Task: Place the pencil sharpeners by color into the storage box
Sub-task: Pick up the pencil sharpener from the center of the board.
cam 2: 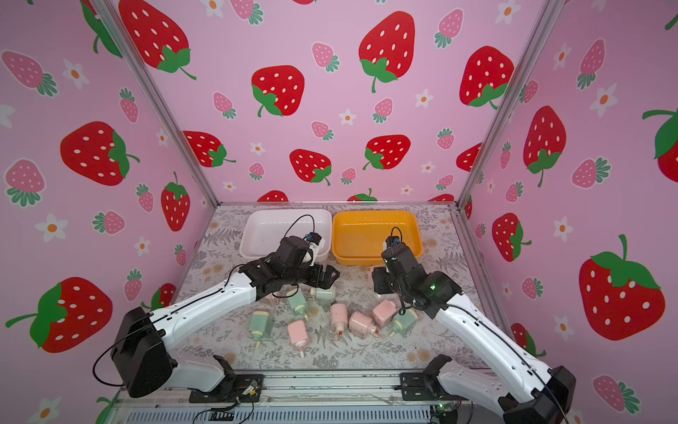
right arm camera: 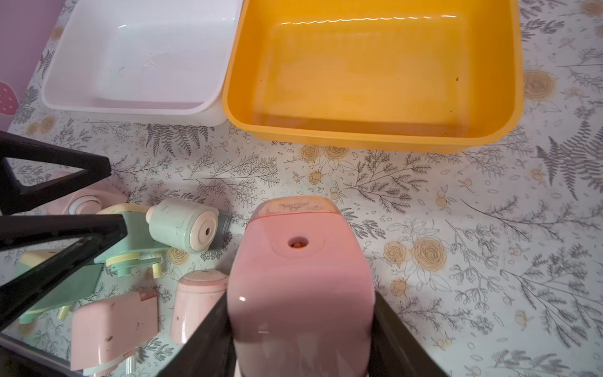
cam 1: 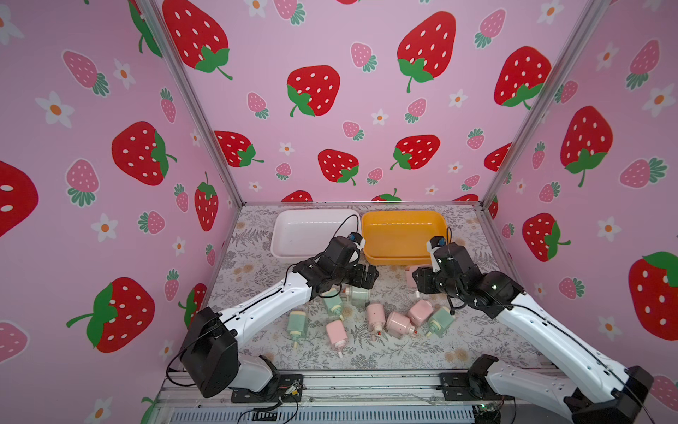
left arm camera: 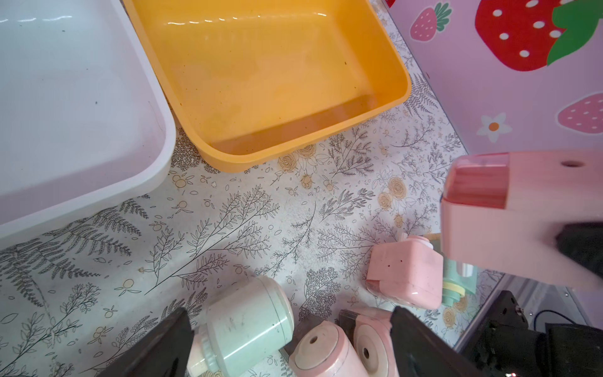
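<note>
The right claw (right arm camera: 301, 329) grips a glossy, rounded pink plastic sharpener (right arm camera: 298, 271); the left claw (left arm camera: 290, 323) gapes wide above the flower-printed table (left arm camera: 228, 228).

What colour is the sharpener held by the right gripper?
The sharpener is pale pink, seen best in the right wrist view.

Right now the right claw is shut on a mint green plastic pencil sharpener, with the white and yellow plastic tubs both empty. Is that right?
Not quite. The right claw is shut on a pale pink plastic pencil sharpener, not mint green; the right wrist view shows it. The white plastic tub and yellow plastic tub are both empty.
</note>
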### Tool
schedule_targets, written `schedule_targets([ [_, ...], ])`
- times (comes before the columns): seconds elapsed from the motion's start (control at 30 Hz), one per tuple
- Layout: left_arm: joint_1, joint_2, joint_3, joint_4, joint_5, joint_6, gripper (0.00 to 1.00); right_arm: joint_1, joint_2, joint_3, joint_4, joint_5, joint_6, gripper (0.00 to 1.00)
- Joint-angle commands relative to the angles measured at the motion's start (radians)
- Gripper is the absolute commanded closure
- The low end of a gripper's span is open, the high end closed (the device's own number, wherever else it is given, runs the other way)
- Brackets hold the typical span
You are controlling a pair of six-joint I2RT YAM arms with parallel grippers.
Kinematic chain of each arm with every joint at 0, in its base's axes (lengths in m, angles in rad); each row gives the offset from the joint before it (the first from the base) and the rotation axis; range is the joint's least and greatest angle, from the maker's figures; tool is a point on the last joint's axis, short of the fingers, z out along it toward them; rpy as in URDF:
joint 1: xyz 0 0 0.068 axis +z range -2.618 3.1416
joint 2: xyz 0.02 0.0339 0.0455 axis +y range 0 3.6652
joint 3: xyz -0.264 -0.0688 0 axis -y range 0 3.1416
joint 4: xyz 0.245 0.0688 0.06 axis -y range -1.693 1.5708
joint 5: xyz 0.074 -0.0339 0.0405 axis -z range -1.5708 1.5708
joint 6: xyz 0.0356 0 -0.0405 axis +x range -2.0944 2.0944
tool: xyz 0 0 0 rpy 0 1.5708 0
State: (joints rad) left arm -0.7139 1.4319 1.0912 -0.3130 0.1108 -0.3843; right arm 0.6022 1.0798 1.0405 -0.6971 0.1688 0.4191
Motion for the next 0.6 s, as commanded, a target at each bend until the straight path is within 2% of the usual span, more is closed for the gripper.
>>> schedule_targets([
  [0.0,0.014,0.038,0.062,-0.030,-0.055,-0.036,0.00,-0.079,0.048,0.036,0.154,-0.069,-0.127,1.00],
  [0.3,0.034,0.158,0.170,-0.008,-0.122,-0.083,0.00,-0.319,0.279,0.206,0.125,-0.269,-0.234,1.00],
  [0.43,0.061,0.235,0.264,-0.049,-0.138,-0.099,0.00,-0.397,0.379,0.296,0.077,-0.296,-0.273,1.00],
  [0.57,0.087,0.319,0.361,-0.097,-0.154,-0.099,0.00,-0.451,0.474,0.389,0.019,-0.273,-0.305,1.00],
])
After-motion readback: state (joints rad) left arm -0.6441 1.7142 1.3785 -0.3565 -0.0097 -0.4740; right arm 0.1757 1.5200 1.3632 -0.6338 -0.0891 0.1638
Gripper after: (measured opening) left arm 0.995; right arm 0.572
